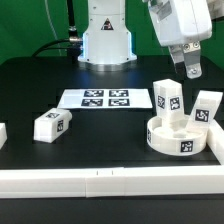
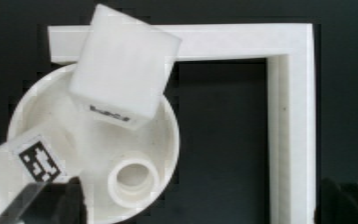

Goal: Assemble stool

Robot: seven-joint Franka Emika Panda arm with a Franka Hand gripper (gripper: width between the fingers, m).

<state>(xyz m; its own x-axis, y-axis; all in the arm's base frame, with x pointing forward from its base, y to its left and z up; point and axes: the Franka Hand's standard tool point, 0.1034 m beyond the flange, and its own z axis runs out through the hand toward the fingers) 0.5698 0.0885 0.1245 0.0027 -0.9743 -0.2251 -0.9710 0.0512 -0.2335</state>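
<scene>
The round white seat disc point(image 1: 181, 139) lies by the front rail on the exterior view's right. One leg block point(image 1: 167, 100) stands up out of it. A second leg block point(image 1: 207, 108) stands tilted at its far right rim; I cannot tell whether it sits in a socket. A third leg block point(image 1: 52, 124) lies loose on the exterior view's left. My gripper point(image 1: 190, 66) hangs open and empty above the disc, apart from the legs. In the wrist view the disc point(image 2: 78, 125), a standing leg point(image 2: 123, 70) and an empty socket point(image 2: 137, 178) show.
The marker board point(image 1: 105, 98) lies in the middle before the robot base point(image 1: 105, 40). White border rails run along the front point(image 1: 100, 182) and the right side point(image 2: 286, 120). A white piece point(image 1: 2, 133) is cut off at the exterior view's left edge.
</scene>
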